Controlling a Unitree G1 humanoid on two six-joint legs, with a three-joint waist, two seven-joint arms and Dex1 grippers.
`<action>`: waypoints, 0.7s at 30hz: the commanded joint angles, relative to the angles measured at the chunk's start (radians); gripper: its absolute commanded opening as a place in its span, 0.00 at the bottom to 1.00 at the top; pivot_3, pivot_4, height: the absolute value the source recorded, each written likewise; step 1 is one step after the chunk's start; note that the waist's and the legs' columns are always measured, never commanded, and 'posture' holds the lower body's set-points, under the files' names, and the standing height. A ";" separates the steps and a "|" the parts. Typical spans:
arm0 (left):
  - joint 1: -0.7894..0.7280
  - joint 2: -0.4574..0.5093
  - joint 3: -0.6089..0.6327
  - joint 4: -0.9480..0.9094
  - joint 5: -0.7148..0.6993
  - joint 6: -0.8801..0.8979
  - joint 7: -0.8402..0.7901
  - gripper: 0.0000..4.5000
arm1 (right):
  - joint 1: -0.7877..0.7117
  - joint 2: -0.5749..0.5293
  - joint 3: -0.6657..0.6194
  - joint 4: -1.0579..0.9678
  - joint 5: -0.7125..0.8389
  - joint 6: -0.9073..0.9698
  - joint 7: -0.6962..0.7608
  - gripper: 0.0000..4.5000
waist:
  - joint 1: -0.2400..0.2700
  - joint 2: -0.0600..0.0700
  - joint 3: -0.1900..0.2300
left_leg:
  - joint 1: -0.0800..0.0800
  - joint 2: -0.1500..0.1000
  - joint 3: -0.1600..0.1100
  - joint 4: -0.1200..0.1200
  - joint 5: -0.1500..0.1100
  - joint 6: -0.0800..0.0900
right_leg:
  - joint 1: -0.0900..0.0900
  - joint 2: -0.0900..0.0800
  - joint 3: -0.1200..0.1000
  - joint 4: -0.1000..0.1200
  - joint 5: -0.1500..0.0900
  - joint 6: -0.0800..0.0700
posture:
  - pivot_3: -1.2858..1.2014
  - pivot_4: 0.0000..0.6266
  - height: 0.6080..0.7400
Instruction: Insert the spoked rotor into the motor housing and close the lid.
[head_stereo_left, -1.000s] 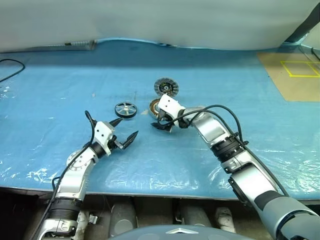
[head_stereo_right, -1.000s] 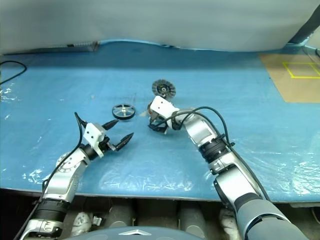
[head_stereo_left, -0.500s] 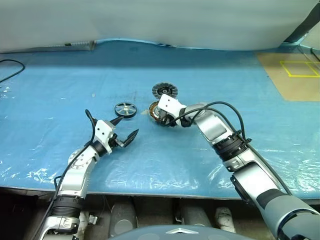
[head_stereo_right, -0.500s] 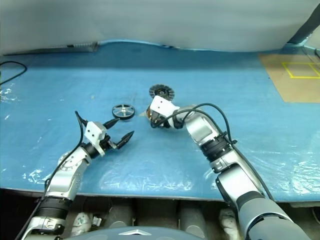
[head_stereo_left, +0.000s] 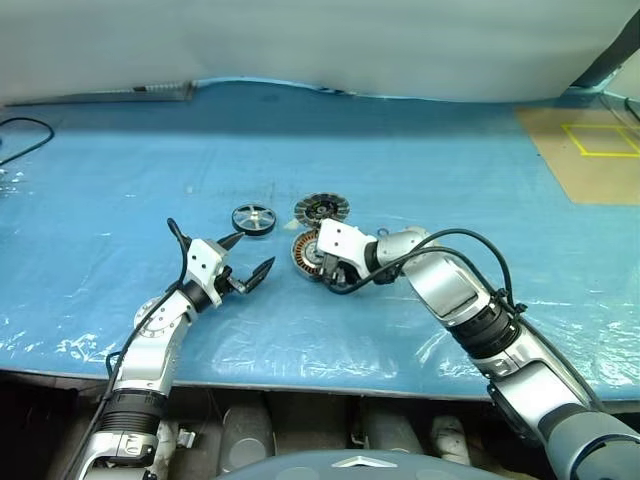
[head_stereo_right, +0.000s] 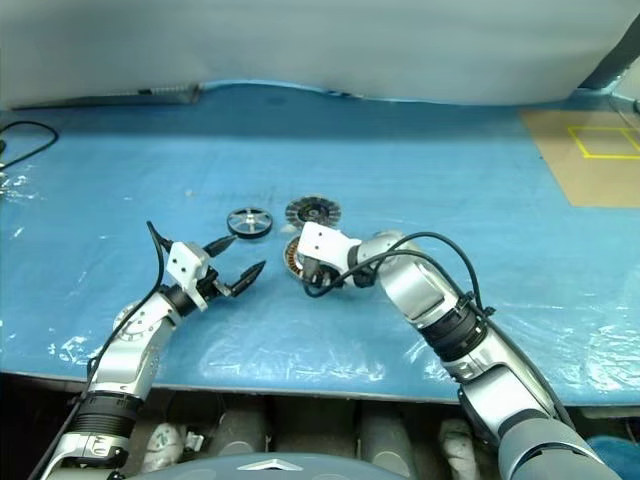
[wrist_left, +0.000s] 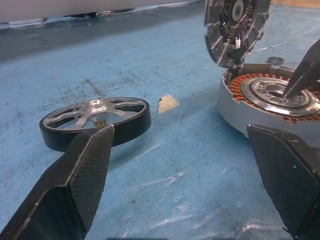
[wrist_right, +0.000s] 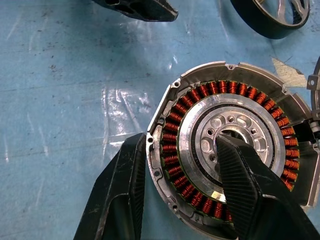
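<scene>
None of the assembly steps was finished at this moment, judging by how the parts lay. The small flat spoked rotor with its black rim and silvery spokes (head_stereo_left: 253, 218) lay flat and untouched on the blue plastic-covered tabletop (head_stereo_left: 120, 170), well apart from the housing's open bore. The squat round motor housing with its ring of copper-brown windings around a silver centre (wrist_right: 227, 145) sat open, its middle bare of any wheel. The light grey round lid with fine radial ribs and a dark centre (head_stereo_left: 321, 209) stood just behind the housing; in the left wrist view it (wrist_left: 236, 27) appeared tilted up on edge and touching the housing's far rim, apparently joined there, though the joint was too small to make out.

The right gripper (wrist_right: 182, 165) was clamped on the housing's wall, one finger (wrist_right: 122, 192) outside the grey rim and the other reaching into the silver centre. That looked like a steadying or repositioning hold, not an insertion. The left gripper (head_stereo_left: 251, 258) hovered with its fingers spread wide and nothing between them, near the rotor and pointed toward it.

Left to do, as I judged it: pick up the rotor, seat it in the housing, then swing or press the lid down.
</scene>
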 joint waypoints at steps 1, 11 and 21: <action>-0.010 0.009 0.010 -0.014 -0.015 -0.012 -0.006 1.00 | 0.008 -0.012 -0.028 -0.052 0.044 0.035 0.017 0.62 | 0.000 0.000 0.000 | 0.000 0.000 0.000 0.000 0.000 0.000 | 0.000 0.000 0.000 0.000 0.000 0.000 | 0.52 0.24 1.00; -0.023 0.009 0.002 -0.018 -0.030 0.003 -0.033 1.00 | 0.009 -0.060 -0.253 -0.235 0.244 0.173 0.039 1.00 | 0.002 0.000 0.000 | -0.001 0.000 0.000 0.000 0.000 0.000 | -0.001 0.000 0.000 0.000 0.000 0.000 | 0.52 0.24 1.00; -0.011 0.017 -0.009 -0.027 -0.041 0.021 -0.066 1.00 | 0.271 -0.092 -0.479 -0.186 0.288 -0.013 -0.137 1.00 | 0.019 0.000 0.000 | 0.000 0.000 0.001 0.000 0.000 0.000 | -0.001 0.000 0.001 0.000 0.000 0.000 | 0.52 0.24 1.00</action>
